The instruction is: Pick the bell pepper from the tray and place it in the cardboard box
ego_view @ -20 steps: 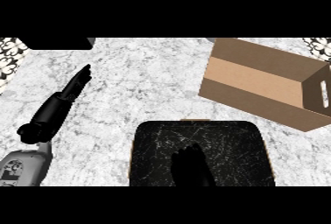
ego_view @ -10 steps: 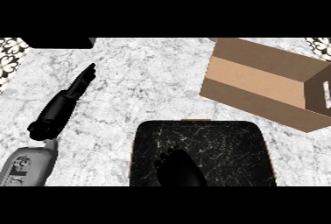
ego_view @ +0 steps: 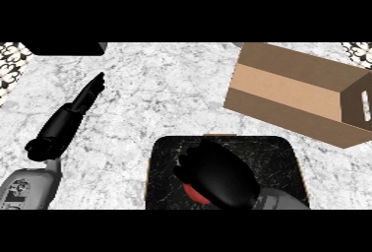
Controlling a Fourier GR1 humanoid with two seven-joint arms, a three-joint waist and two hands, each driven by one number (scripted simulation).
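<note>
A red bell pepper point(ego_view: 192, 191) is held in my right hand over the dark tray point(ego_view: 280, 157) at the lower middle of the head view. Only a small red part of it shows. My right hand point(ego_view: 218, 178) grips the pepper and hides most of it, its fingers point(ego_view: 193, 160) closed and pointing toward the tray's far left. The cardboard box point(ego_view: 291, 91) stands open at the upper right, beyond the tray. My left hand point(ego_view: 73, 110) rests at the left on the marble counter, fingers straight and pointing away, holding nothing.
A black block point(ego_view: 65, 47) sits at the counter's far left edge. Patterned wall tiles point(ego_view: 11, 59) show in both top corners. White marble counter point(ego_view: 167, 93) stretches between the left hand, the tray and the box.
My right hand has risen above the tray, now covering the pepper. My left hand has stayed roughly in place.
</note>
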